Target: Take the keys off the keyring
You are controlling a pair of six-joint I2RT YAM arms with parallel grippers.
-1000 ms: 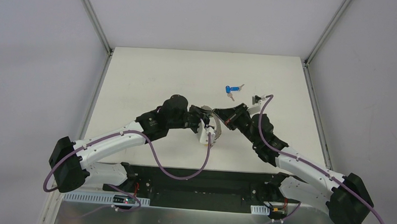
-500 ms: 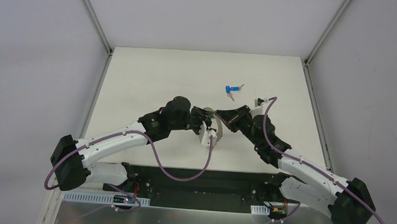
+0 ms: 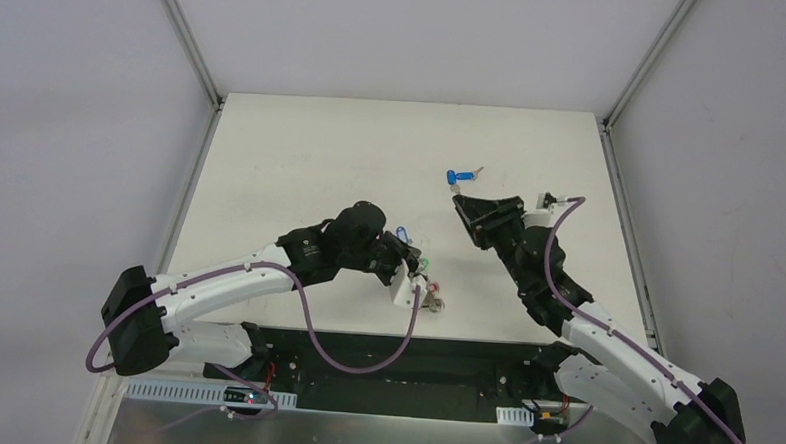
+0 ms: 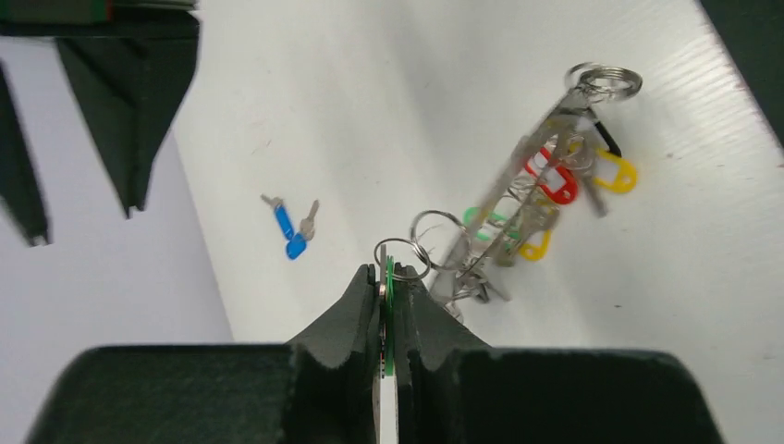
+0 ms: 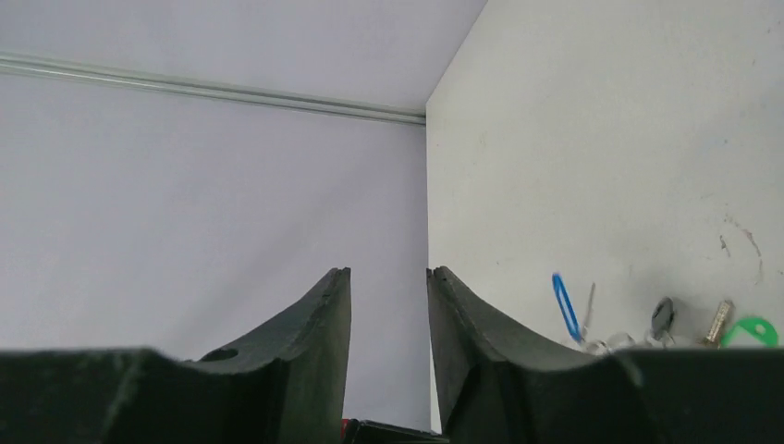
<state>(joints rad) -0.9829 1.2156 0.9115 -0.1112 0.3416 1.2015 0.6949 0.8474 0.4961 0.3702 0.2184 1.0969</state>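
"Keys [image 4: 504,231], where are they?"

"Bunched on the keyring [image 4: 518,162], close to the near edge of the worktop [image 3: 302,158], about midway along it. Two blue-tagged keys lie loose toward the far edge, right of middle."

"And the claws?"

"Left claw [image 4: 388,277] is pinched flat on a green plastic tag [image 4: 390,319]. A small wire loop [image 4: 407,252] on that tag leads to the bunch. Right claw [image 5: 388,273] is parted with nothing between its fingers, near the blue-tagged keys."

"How should the pull go?"

"I'd hold the tag firm and have the right claw pin the keyring, a thin grey hoop. Then draw the tag along the wire to its gap, since a straight tug would likely drag everything. Smooth metal slips, and flat plastic grips better. The bunch is blurred, so I cannot tell whether it hangs or rests."
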